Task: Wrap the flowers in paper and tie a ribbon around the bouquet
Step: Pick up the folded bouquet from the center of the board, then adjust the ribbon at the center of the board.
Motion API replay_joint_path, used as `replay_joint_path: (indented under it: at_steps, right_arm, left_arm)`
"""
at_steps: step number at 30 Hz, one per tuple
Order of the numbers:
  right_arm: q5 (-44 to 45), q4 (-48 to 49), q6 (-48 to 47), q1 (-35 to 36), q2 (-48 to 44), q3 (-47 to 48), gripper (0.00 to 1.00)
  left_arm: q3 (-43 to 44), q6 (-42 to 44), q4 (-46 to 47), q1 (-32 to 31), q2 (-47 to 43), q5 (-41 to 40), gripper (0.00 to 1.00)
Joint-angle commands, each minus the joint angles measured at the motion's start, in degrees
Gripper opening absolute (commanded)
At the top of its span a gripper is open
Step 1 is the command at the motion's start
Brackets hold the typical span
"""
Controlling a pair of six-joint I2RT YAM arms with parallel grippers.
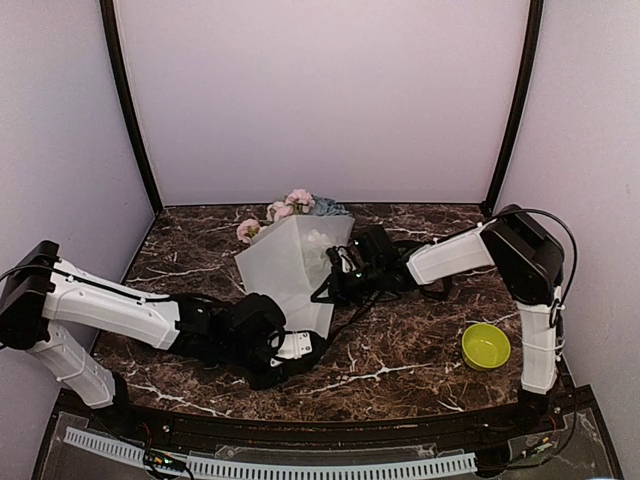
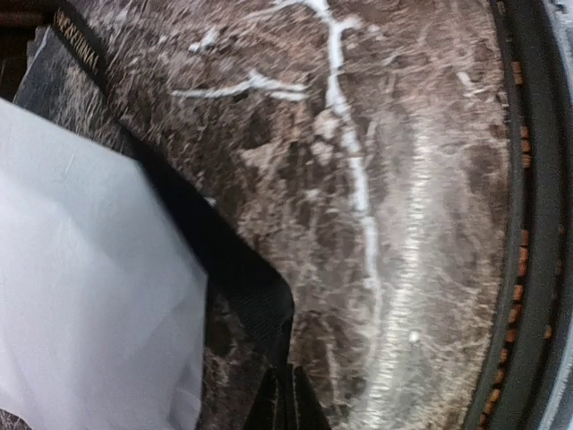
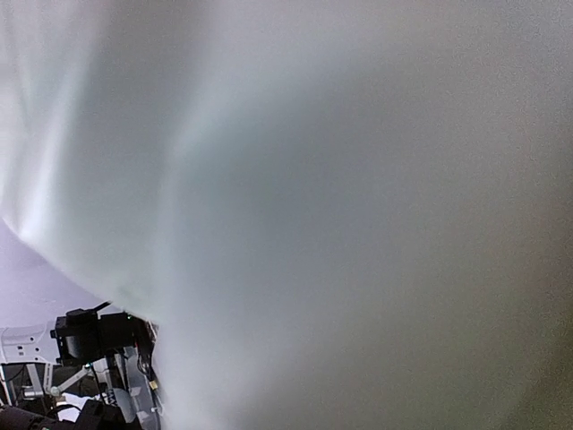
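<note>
The bouquet lies mid-table: pink, white and blue flowers [image 1: 299, 199] stick out of the far end of a cone of frosted white paper [image 1: 288, 262]. My right gripper [image 1: 338, 274] is at the cone's right edge, shut on the paper [image 3: 340, 197], which fills its wrist view and hides the fingers. The black ribbon [image 2: 228, 255] runs diagonally across the marble beside the paper [image 2: 81, 287] and ends between the fingertips of my left gripper [image 2: 288, 405], which is shut on it. From above, the left gripper [image 1: 298, 345] sits just below the cone's near tip, and the ribbon [image 1: 352, 315] shows as a thin dark line.
A yellow-green bowl [image 1: 486, 345] stands at the near right by the right arm's base. The dark marble table [image 1: 400, 370] is bounded by a black front rail [image 2: 528, 269] and plain walls on three sides.
</note>
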Motion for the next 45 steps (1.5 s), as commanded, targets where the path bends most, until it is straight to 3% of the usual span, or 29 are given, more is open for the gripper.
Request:
replay_joint_path:
  at_steps: [1, 5, 10, 15, 22, 29, 34, 37, 45]
  right_arm:
    - [-4.8, -0.6, 0.4, -1.4, -1.9, 3.0, 0.00]
    - [-6.8, -3.4, -0.4, -2.7, -2.8, 4.6, 0.00]
    - [-6.8, -7.3, -2.2, -3.5, -2.1, 6.3, 0.00]
    - [-6.5, -8.3, -3.1, -4.5, -3.0, 7.1, 0.00]
    - [-5.5, -10.8, -5.5, -5.4, -3.2, 7.0, 0.00]
    - [-4.9, -10.7, -6.2, -6.0, -3.5, 5.5, 0.00]
    - [-5.3, -9.2, -6.1, -6.2, -3.3, 3.5, 0.00]
    - [-5.5, -8.3, -5.8, -6.2, -2.5, 3.0, 0.00]
    - [-5.8, -7.4, -5.6, -6.2, -1.4, 2.5, 0.00]
  left_arm:
    - [-2.4, -2.5, -5.0, -1.8, -5.1, 2.2, 0.00]
    - [1.8, -6.7, -12.2, -1.6, -2.6, 1.4, 0.00]
    - [7.7, -12.9, -21.8, 2.9, 3.8, 11.3, 0.00]
    - [9.1, -21.7, -27.1, 7.5, 4.1, 12.3, 0.00]
    - [3.4, -31.9, -23.2, 17.7, -0.9, 9.1, 0.00]
    - [0.4, -36.4, -15.9, 27.3, -4.0, 8.4, 0.00]
    - [-1.7, -40.8, -5.3, 37.4, -6.9, 9.0, 0.00]
    - [-1.0, -42.4, -1.6, 42.6, -6.2, 10.9, 0.00]
    - [0.8, -47.9, 1.5, 54.9, -7.6, 6.4, 0.00]
